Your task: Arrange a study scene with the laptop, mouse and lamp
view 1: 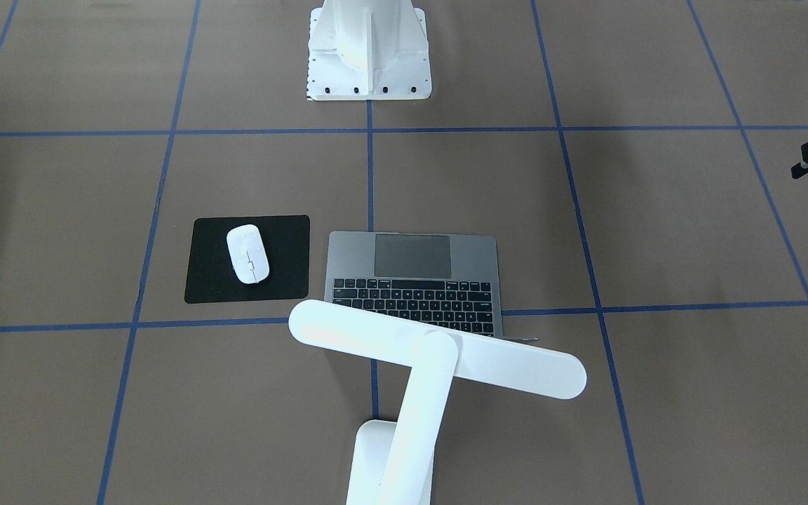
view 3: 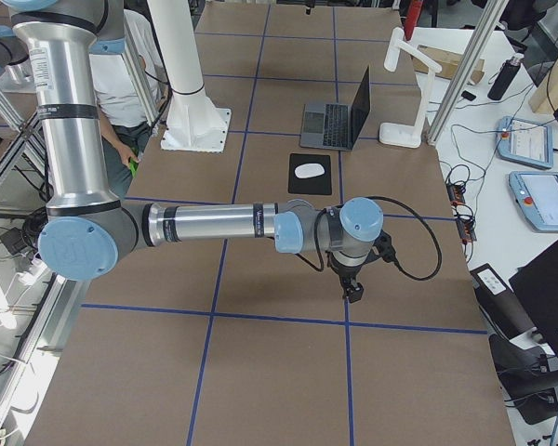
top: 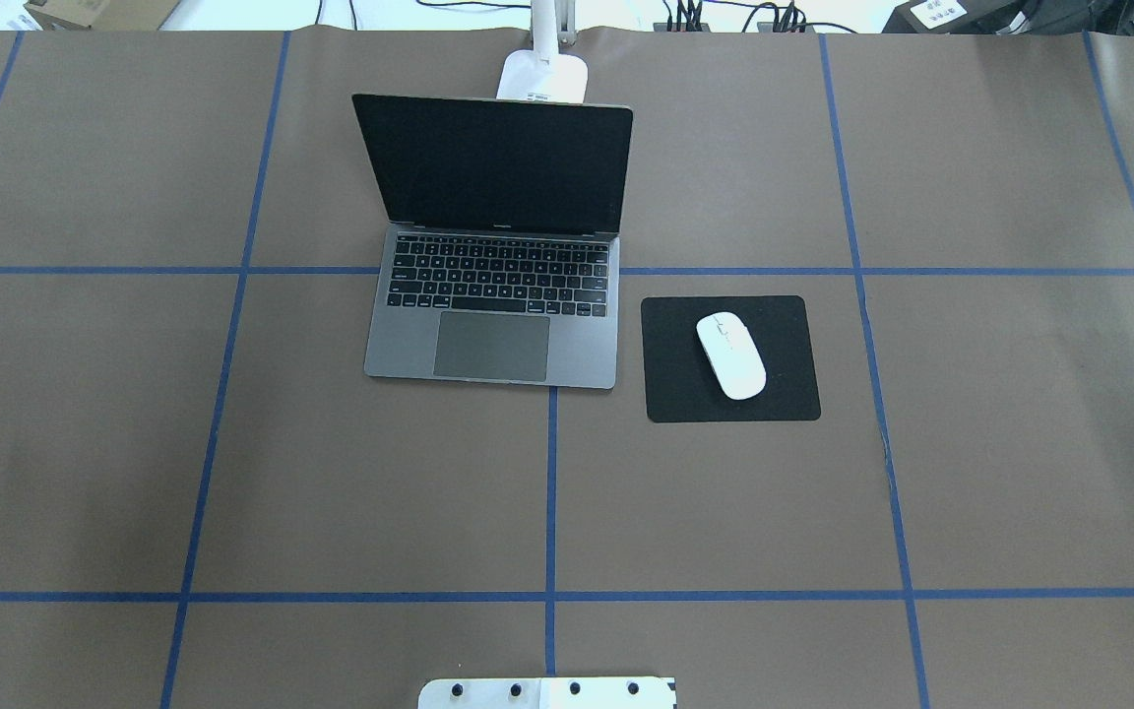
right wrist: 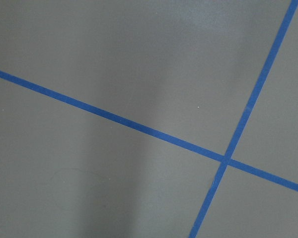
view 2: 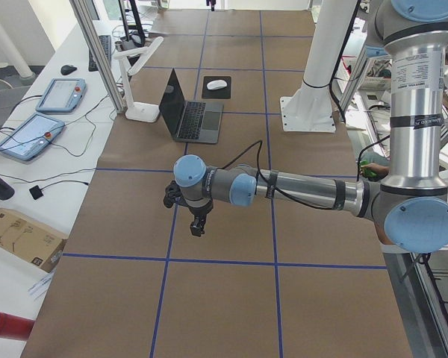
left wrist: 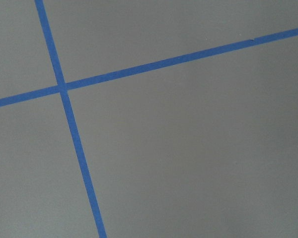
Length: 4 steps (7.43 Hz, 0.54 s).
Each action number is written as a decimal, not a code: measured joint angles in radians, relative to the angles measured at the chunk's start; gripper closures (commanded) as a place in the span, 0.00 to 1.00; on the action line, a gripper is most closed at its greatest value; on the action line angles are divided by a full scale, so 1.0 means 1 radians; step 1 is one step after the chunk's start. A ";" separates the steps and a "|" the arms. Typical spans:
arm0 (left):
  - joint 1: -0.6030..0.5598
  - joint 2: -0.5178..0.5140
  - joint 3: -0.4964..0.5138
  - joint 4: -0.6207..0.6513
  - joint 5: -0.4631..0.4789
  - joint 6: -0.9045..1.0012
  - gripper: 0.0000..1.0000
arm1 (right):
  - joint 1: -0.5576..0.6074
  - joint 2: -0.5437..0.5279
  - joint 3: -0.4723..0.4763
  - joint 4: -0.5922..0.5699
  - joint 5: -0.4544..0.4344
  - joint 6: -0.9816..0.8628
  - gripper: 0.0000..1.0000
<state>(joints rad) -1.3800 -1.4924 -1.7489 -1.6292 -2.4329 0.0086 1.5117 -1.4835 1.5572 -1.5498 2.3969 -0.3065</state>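
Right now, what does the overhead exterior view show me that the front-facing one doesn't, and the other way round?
Only overhead: the dark screen of the laptop, open and upright. Only front-facing: the long bar head of the lamp, which in that view overlaps the rear edge of the keyboard and hides the screen. Both: the keyboard and trackpad, the mouse lying on the black mat beside the laptop, and the lamp's base.

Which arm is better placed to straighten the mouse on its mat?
Right, probably. The mouse sits on the black mat, on the robot's right of the laptop. The left gripper and the right gripper both hang far from it.
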 measured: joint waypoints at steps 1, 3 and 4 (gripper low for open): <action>-0.008 0.004 -0.005 0.001 -0.002 0.012 0.01 | 0.014 -0.026 0.010 0.014 -0.003 0.000 0.01; -0.022 0.009 -0.011 0.003 0.002 0.023 0.01 | 0.034 -0.077 0.050 0.031 -0.003 0.001 0.01; -0.032 0.013 -0.014 0.003 0.006 0.024 0.01 | 0.036 -0.091 0.061 0.032 0.003 0.024 0.01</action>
<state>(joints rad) -1.4117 -1.4793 -1.7626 -1.6258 -2.4266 0.0331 1.5477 -1.5745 1.6180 -1.5174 2.3998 -0.2828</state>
